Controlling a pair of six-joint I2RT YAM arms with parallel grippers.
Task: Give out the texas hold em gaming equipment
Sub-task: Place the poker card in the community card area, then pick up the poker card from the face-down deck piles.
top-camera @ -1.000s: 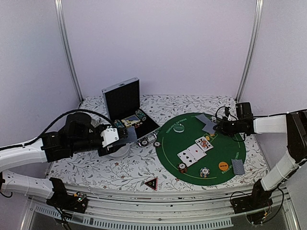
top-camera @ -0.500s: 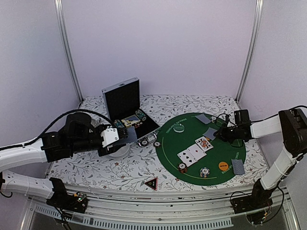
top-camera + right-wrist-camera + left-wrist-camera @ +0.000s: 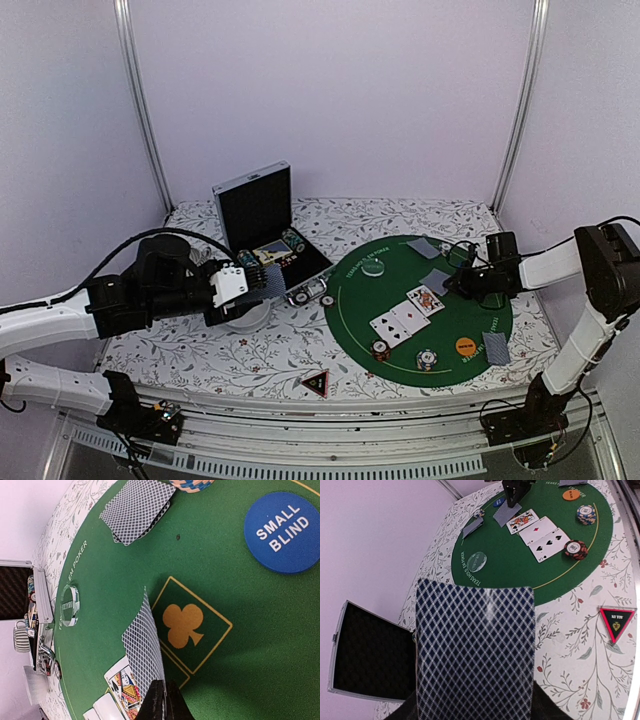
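Open black case (image 3: 255,210): lid upright, lined with dark foam. Its tray (image 3: 275,252) holds rows of chips, too small to make out further.

Left hand (image 3: 248,284) is clamped on the deck (image 3: 475,652), which has blue diamond-check backs; the deck hides the fingers in the wrist view.

Right hand (image 3: 161,701), fingers pressed together, pinches one face-down card (image 3: 144,650) by its corner. The card is tilted on the round green felt mat (image 3: 440,325), beside the face-up cards (image 3: 405,318).

Also on the felt: stripe-edged chip stacks (image 3: 428,358), blue small-blind disc (image 3: 282,532), orange disc (image 3: 465,346).

Black red-edged triangle (image 3: 316,382) lies on the floral worktop (image 3: 200,350).
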